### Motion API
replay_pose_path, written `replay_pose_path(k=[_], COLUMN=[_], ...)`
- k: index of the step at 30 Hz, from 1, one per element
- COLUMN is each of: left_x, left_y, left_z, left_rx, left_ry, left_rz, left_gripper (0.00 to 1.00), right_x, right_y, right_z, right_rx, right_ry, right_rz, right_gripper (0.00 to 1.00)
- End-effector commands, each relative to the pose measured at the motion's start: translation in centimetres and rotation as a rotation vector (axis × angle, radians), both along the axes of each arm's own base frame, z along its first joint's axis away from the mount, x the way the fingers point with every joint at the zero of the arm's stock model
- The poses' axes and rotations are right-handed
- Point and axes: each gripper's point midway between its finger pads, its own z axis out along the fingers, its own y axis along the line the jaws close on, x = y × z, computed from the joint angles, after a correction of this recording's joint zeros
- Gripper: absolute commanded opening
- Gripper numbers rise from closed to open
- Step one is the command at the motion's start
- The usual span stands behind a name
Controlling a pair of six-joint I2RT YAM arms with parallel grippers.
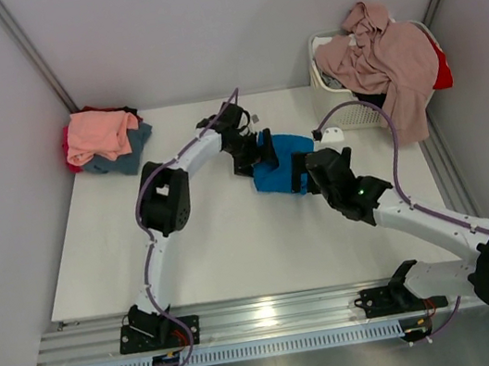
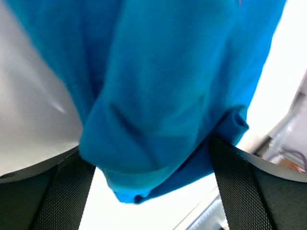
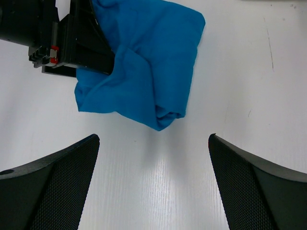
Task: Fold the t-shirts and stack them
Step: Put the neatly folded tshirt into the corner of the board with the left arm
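The white slatted basket stands at the far right corner of the bench. A dusty mauve-pink t-shirt is heaped over the basket and hangs down its near side, and a red cloth shows at its right edge.

The bright blue t-shirt lies bunched on the bench near the basket, to its left and closer to the arm bases. The left pincer is at the edge of this shirt that faces away from the basket. Its wrist view shows the fingers spread wide, with a fold of blue cloth filling the gap between them and brushing both. The right pincer is released and carries nothing. It hovers over bare bench at the shirt's near edge, and a rolled corner of the cloth points into the gap between the fingers without reaching them. The right arm's purple cable loops across the basket's near wall.

Well apart from the basket, along the same far edge at the opposite corner, is a loose pile. A salmon pink t-shirt is on top and a slate blue-grey t-shirt is under it. A red t-shirt peeks out on the side away from the basket.
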Motion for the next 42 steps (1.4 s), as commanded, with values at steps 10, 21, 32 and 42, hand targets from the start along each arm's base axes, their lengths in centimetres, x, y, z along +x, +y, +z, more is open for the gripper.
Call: replay_pose_path(k=[10,21,32,42], left_x=[-11.6,-15.7,-14.2,-14.0], left_y=[-1.4,0.0,3.2,5.5], left_z=[-1.1,-1.5,0.0,-0.1], left_rx=[-0.096,-0.010,0.034,0.129], left_ry=[0.214,0.146,-0.075,-0.138], left_rz=[-0.080,-0.030,0.172,0.294], left_gripper=[0.96,0.95,0.99,0.99], right_x=[-0.9,-0.9,-0.7,-0.4], right_y=[0.8,1.4,1.3,1.8], right_z=[1.0,-0.3,-0.8,-1.7], right_rx=[0.063,0.051,0.009,0.016], right_ry=[-0.022,0.003,0.011,0.037], right_rz=[0.057,0.087,0.107,0.120], right_gripper=[0.99,0.99,0.99,0.99])
